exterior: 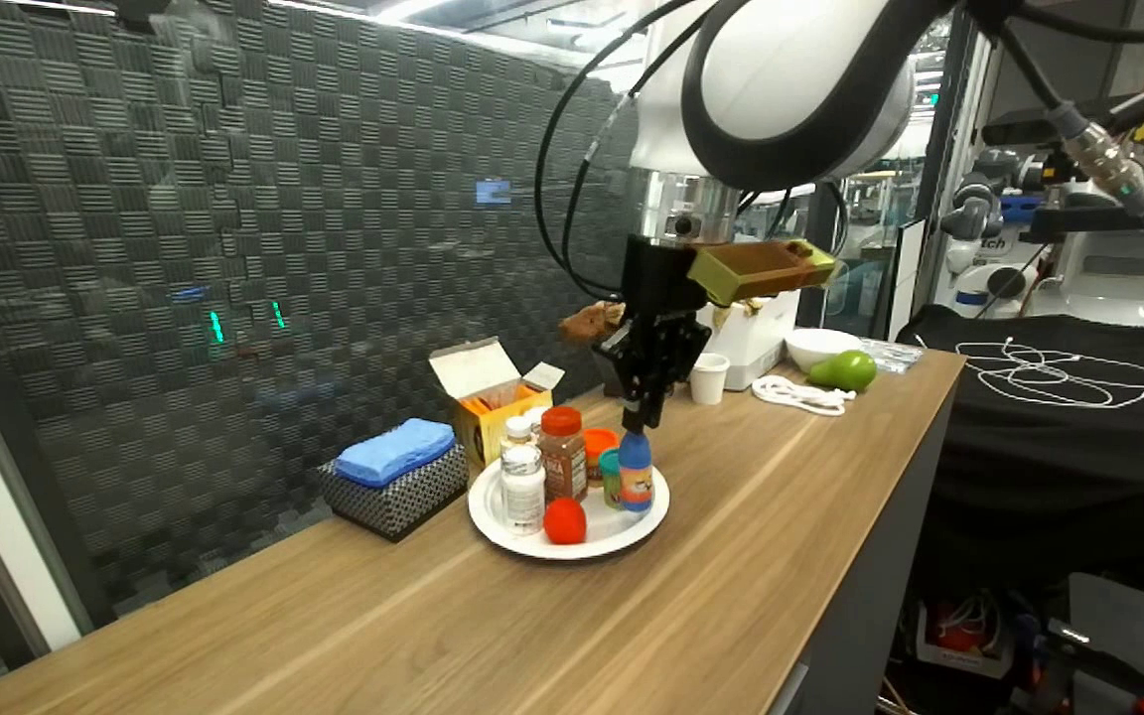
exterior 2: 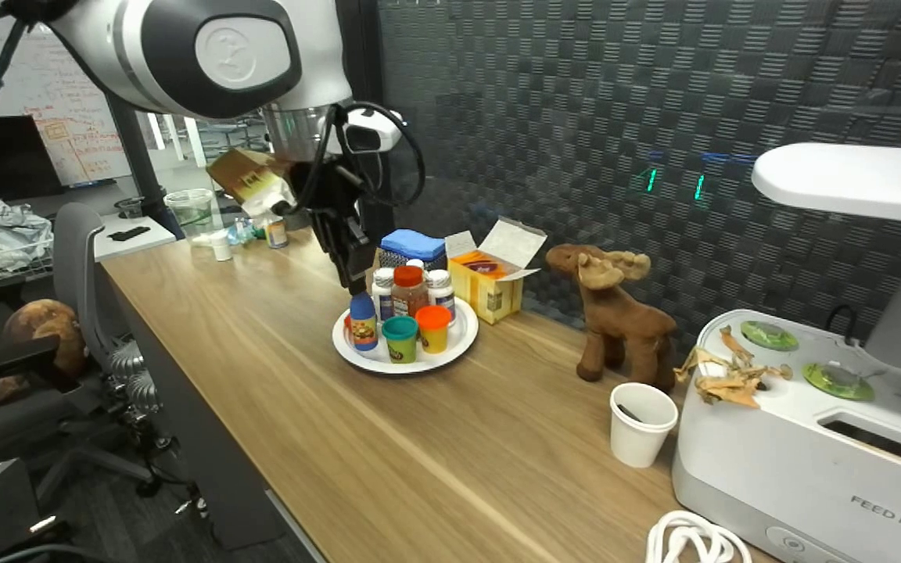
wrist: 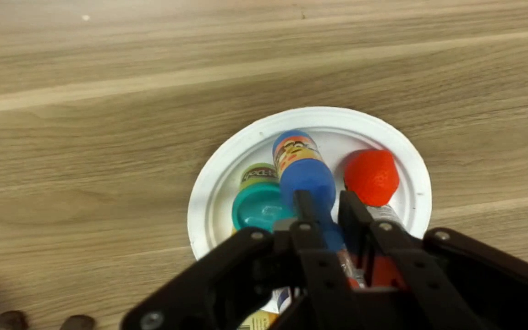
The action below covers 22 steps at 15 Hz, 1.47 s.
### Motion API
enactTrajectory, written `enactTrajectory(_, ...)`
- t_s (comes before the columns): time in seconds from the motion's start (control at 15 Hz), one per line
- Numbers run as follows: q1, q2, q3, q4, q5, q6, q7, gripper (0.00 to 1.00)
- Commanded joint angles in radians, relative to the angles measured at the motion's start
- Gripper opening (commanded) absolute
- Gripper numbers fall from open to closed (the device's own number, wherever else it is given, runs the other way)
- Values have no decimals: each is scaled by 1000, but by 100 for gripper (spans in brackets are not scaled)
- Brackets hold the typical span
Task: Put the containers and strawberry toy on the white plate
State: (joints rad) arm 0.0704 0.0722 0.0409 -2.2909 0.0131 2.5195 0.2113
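Observation:
The white plate (exterior: 622, 541) lies on the wooden counter. The red strawberry toy (exterior: 565, 521) sits on its near side in this exterior view and shows in the wrist view (wrist: 371, 178). Upright on the plate stand a teal-lidded tub (exterior 2: 401, 340), an orange-lidded tub (exterior 2: 433, 332), a red-lidded jar (exterior: 564, 462) and several white bottles (exterior: 522, 492). My gripper (wrist: 326, 197) points down with its fingers partly closed around the narrow top of a blue bottle (wrist: 307, 181). The bottle stands upright over the plate beside the teal-lidded tub. Its base appears to rest on the plate.
An open yellow box (exterior 2: 489, 285) and a tissue box (exterior: 398, 497) with a blue cloth stand behind the plate by the dark wall. A moose toy (exterior 2: 622, 320), a paper cup (exterior 2: 642, 426) and a white planter (exterior 2: 810, 469) stand further along. The counter's edge (exterior: 890, 497) drops off opposite the wall.

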Motion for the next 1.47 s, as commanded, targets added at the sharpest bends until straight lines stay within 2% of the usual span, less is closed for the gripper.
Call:
enactTrajectory(0.0,-24,-29,3,-26,91,55,-112,15)
enactTrajectory(0.33,-25,-4,10,0,146,56,-187,15)
enactTrajectory(0.93,-19,65,27,26,150,93,-189,15)
enactTrajectory(1.4,13,99,22,50,36,142,-115,15)
